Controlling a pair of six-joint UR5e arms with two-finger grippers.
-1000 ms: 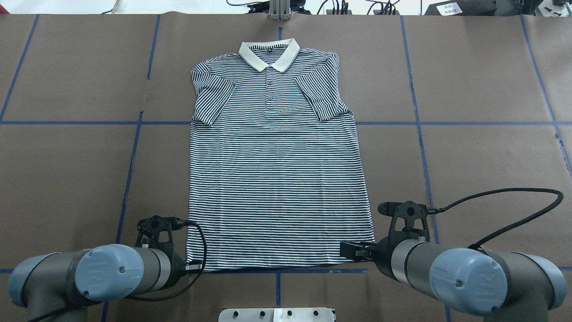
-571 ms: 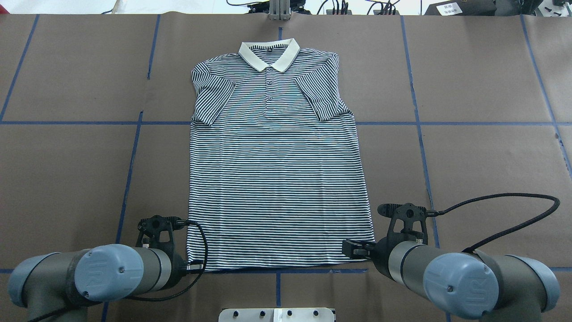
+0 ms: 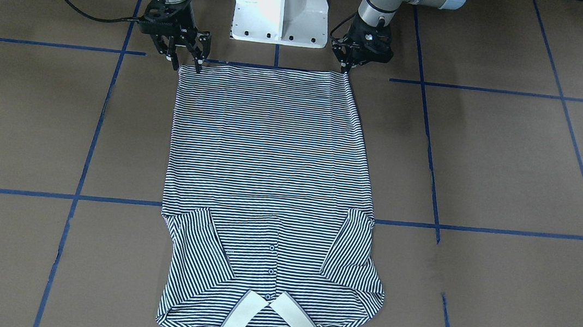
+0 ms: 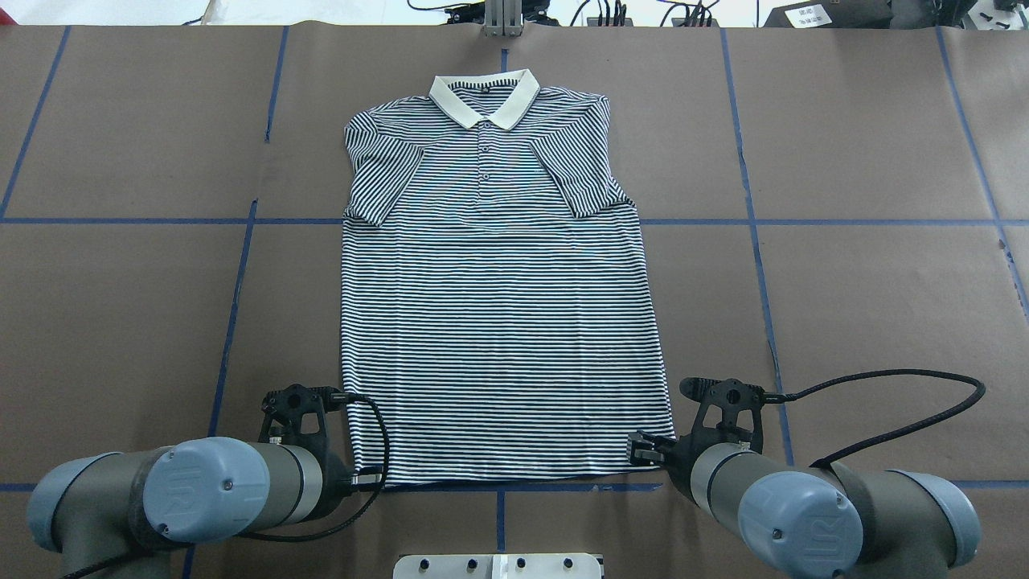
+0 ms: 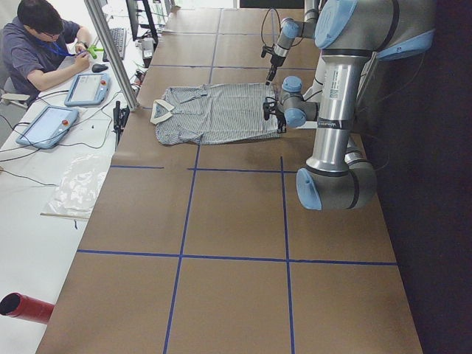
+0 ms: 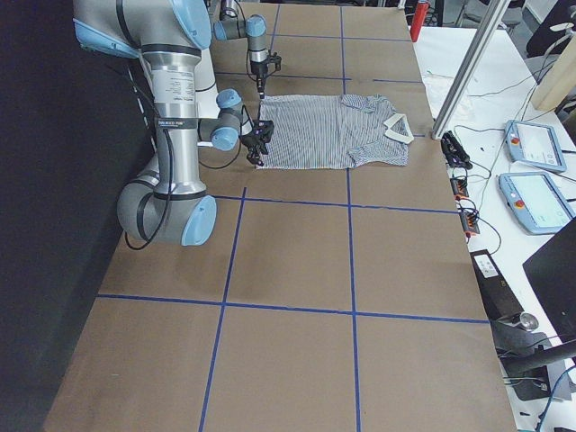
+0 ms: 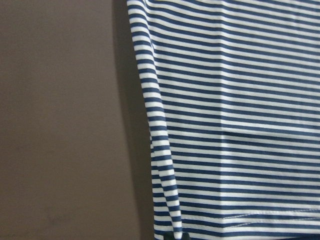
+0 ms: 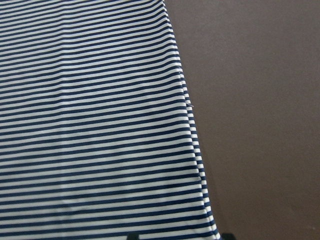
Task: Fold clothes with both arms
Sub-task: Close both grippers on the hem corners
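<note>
The navy-and-white striped polo shirt (image 4: 498, 322) lies flat and face up on the brown table, cream collar (image 4: 484, 95) at the far side, both sleeves folded inward. My left gripper (image 3: 347, 72) is shut on the hem's left corner, its tips also seen in the overhead view (image 4: 363, 480). My right gripper (image 3: 187, 66) is open, its fingers astride the hem's right corner (image 4: 647, 450). The left wrist view shows the hem corner (image 7: 172, 227); the right wrist view shows the other corner (image 8: 210, 227) between two dark fingertips.
The white pedestal base (image 3: 281, 3) stands just behind the hem. Blue tape lines (image 4: 756, 221) grid the brown table. A metal post (image 4: 502, 16) stands beyond the collar. A seated person (image 5: 37, 44), tablets and cables are on the white bench past the far edge.
My left gripper has shifted a little right with the hem's left corner. My right arm has come down toward the table, its gripper staying by the right hem corner. The rest of the shirt lies unchanged.
</note>
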